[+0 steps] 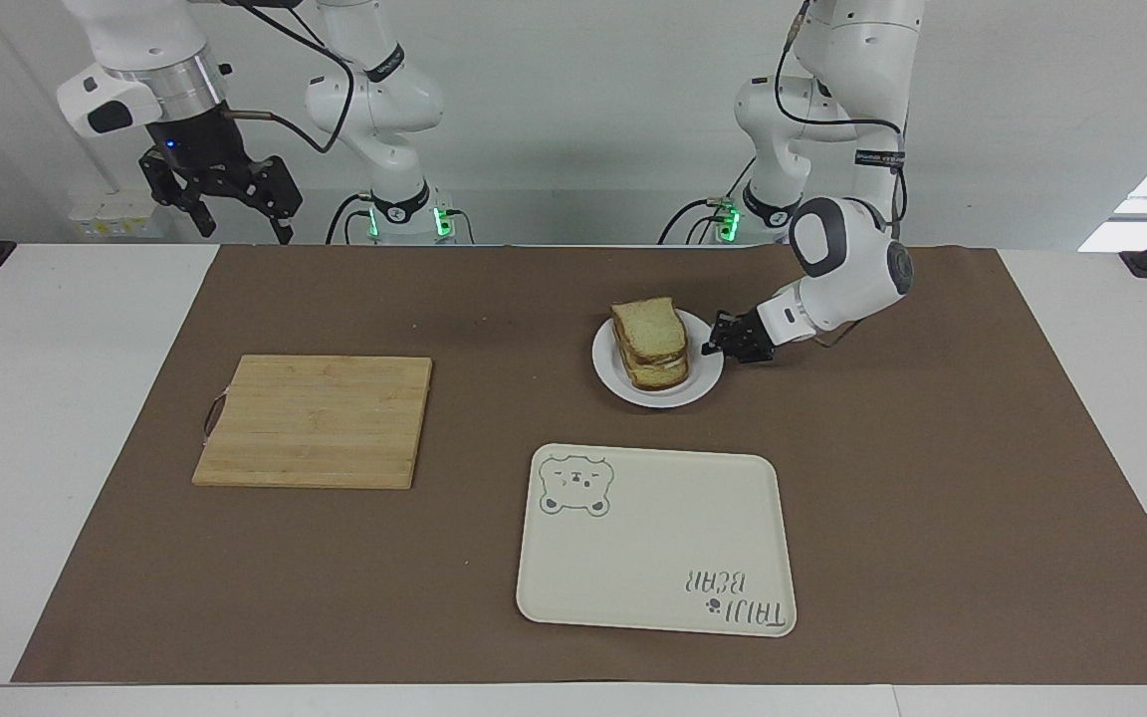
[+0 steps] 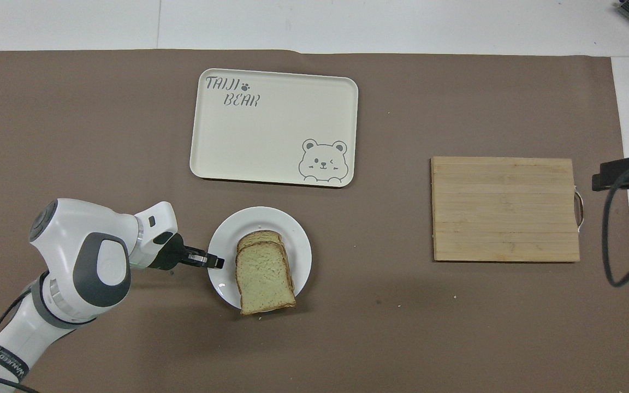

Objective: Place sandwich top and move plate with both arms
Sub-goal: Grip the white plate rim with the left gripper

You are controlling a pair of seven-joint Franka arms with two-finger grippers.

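Note:
The sandwich top (image 1: pixel 645 326) (image 2: pixel 262 275), a pale slice with a brown crust, lies on a stack of bread on the small white plate (image 1: pixel 658 396) (image 2: pixel 292 229). The plate sits nearer to the robots than the tray. My left gripper (image 1: pixel 711 348) (image 2: pixel 219 262) reaches in low from the left arm's end, its fingertips closing at the plate's rim. My right gripper (image 1: pixel 235 224) (image 2: pixel 620 173) hangs open and empty, high over the table's edge at the right arm's end.
A cream tray with a bear drawing (image 1: pixel 655 538) (image 2: pixel 273 128) lies farther from the robots than the plate. A wooden cutting board (image 1: pixel 315 418) (image 2: pixel 504 208) rests toward the right arm's end. A brown mat covers the table.

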